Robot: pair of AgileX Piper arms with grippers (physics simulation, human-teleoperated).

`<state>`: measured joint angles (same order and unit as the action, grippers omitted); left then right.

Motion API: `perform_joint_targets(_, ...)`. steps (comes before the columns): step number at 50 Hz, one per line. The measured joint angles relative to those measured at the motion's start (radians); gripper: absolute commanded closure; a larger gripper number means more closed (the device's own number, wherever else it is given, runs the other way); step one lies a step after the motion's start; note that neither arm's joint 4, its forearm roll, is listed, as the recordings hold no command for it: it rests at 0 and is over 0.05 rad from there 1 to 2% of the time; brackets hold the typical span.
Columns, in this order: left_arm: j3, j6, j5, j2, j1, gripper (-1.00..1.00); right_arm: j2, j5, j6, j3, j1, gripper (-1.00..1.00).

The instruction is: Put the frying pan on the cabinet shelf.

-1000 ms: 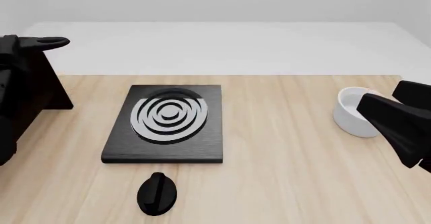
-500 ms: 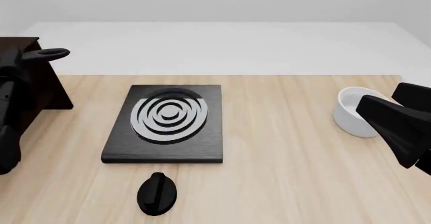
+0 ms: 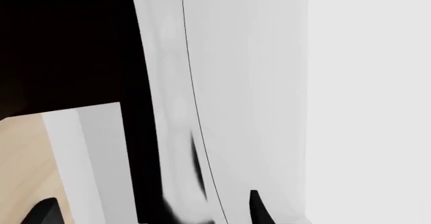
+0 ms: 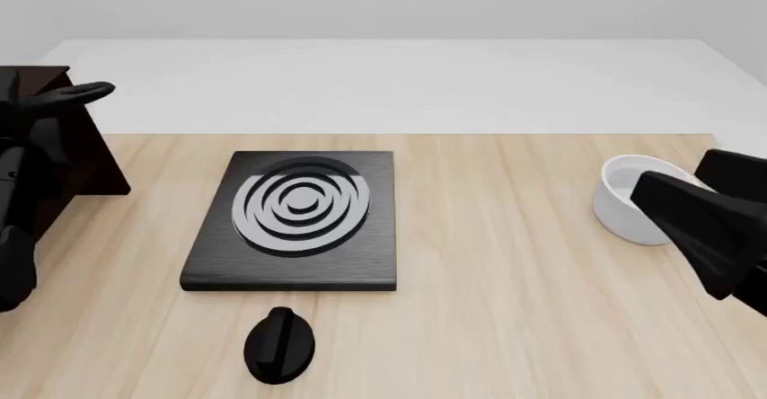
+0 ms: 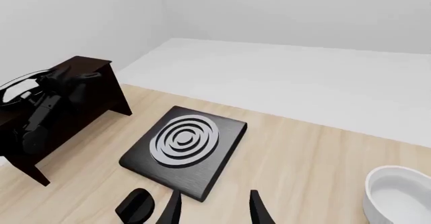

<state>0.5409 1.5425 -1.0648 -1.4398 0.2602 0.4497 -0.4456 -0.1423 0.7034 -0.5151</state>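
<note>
The frying pan (image 5: 19, 87) rests on the top board of the dark cabinet (image 5: 91, 65) at the table's far left. Its long handle (image 4: 74, 94) points right, the hole at its end showing. In the left wrist view the pan's pale inside (image 3: 235, 82) and black wall (image 3: 138, 158) fill the picture. My left gripper (image 3: 214, 211) straddles the pan's rim with its fingers apart and looks open; one fingertip (image 3: 256, 209) shows clearly. Far off at the right, my right gripper (image 5: 214, 211) stands open with nothing in it.
A black square hob (image 4: 300, 215) with grey rings lies mid-table, a black knob (image 4: 279, 345) in front of it. A white bowl (image 4: 630, 197) sits at the right, close to my right arm (image 4: 707, 233). My left arm (image 4: 18, 201) stands in front of the cabinet (image 4: 90, 161).
The pan's handle has sunk a little and shifted left with my left arm. My right arm has barely moved.
</note>
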Motion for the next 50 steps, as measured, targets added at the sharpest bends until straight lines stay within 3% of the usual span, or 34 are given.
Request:
perform_joint_targets(19,-0.019,-0.019,-0.002,0.030,-0.006,-1.00,-0.012,0.003,-0.005,-0.018,0.006,-1.00)
perform_joint_targets(50,-0.148,-0.050,-0.039,0.141,-0.029,-1.00,-0.037,0.001,-0.023,-0.045,0.020,-1.00)
